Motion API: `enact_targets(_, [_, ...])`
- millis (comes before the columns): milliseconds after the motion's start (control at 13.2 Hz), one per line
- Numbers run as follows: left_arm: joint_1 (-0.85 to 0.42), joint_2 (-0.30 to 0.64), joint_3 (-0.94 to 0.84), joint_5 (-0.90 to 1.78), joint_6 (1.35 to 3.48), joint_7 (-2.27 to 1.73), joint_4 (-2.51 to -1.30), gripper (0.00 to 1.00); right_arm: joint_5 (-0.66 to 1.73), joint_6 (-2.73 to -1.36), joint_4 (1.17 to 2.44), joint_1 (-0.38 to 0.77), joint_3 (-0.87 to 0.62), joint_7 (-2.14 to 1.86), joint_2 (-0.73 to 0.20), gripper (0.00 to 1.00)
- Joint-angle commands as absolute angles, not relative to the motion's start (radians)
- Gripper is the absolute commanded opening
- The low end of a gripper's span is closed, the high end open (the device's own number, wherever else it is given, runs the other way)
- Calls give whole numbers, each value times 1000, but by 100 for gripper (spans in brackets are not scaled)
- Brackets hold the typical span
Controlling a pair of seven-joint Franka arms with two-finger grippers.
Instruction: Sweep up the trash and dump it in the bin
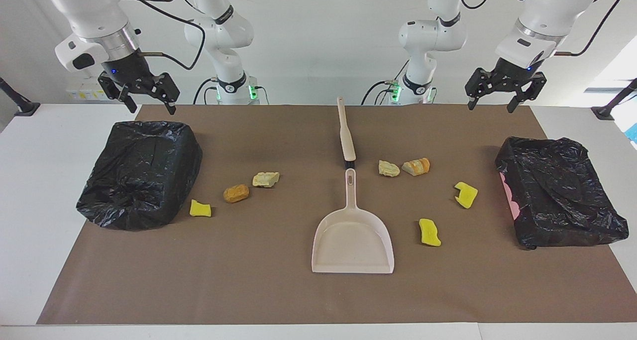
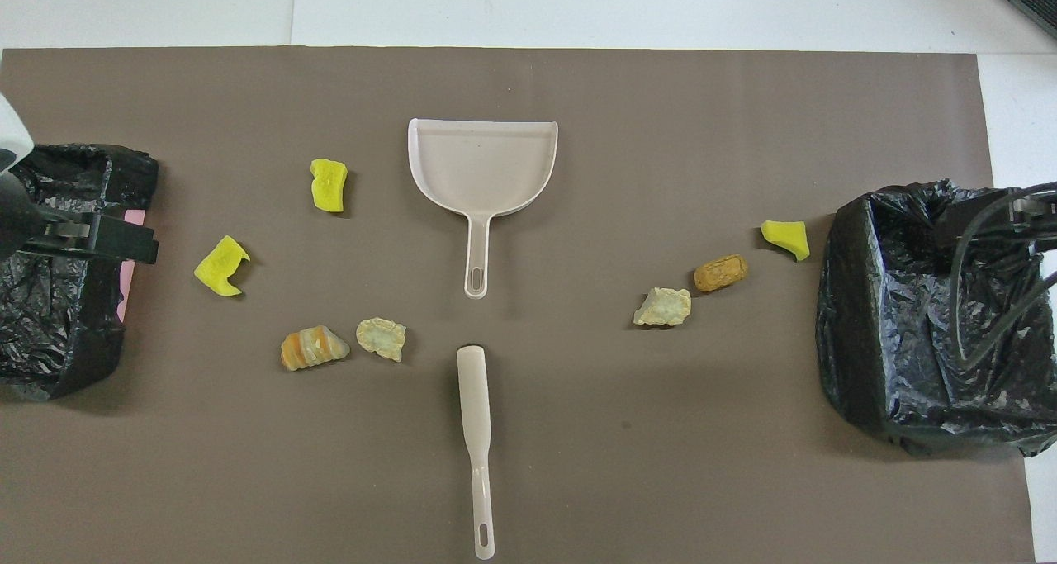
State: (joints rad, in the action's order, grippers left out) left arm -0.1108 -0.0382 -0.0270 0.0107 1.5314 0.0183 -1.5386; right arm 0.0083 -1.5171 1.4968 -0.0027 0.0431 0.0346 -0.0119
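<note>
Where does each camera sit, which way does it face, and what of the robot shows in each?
Facing view: high across the table, looking at the robots; both arms show, left gripper and right gripper open, raised.
Overhead view: above the robots' end, looking steeply down; both grippers show, the right one with cables over a bin.
Shared: dustpan, brush, scraps, bins.

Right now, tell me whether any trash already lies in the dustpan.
No. The dustpan holds nothing; the scraps, like the yellow piece beside it, lie on the brown mat.
</note>
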Motion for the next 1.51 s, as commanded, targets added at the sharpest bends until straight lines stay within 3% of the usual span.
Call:
enact_targets(0, [-100, -40, -37, 5, 1513, 28, -1528, 100, 17, -1506, 1500, -5, 34, 40, 1, 100])
enact_targets(1057, [-112, -48, -40, 6, 1526, 12, -1546, 100, 20, -1508, 1502, 5, 32, 29, 3, 100])
enact_targets(1434, [-127, -69, -90, 9, 1526, 9, -1572, 100, 20, -1445, 1505, 3, 32, 26, 9, 100])
